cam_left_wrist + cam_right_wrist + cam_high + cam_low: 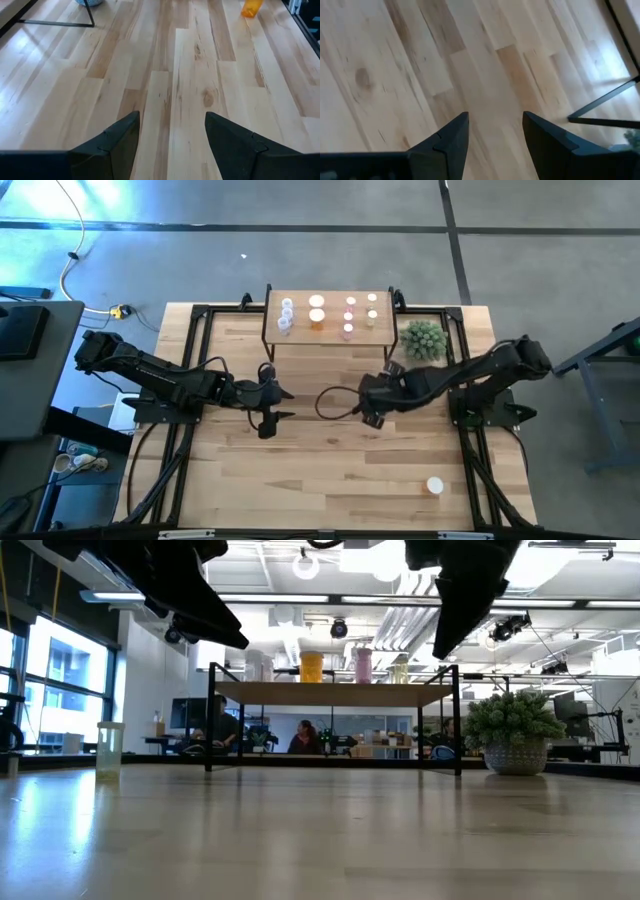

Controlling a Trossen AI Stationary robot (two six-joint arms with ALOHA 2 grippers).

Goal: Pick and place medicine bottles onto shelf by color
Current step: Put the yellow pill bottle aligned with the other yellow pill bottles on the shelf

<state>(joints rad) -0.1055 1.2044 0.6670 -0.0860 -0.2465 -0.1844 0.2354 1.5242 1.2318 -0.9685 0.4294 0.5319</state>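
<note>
Both grippers' fingers (115, 145) are spread, empty; you risk toppling a bottle (435, 486) by clipping it.

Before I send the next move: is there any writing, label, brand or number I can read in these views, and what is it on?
None can be read.
Bottles on the shelf: any labels are too small to read.
Bottle near the table's front right: no print can be made out.
Plant pot: plain.
Both end effectors, left and right: no markings show.
Room behind the table: too far off to read.
</note>
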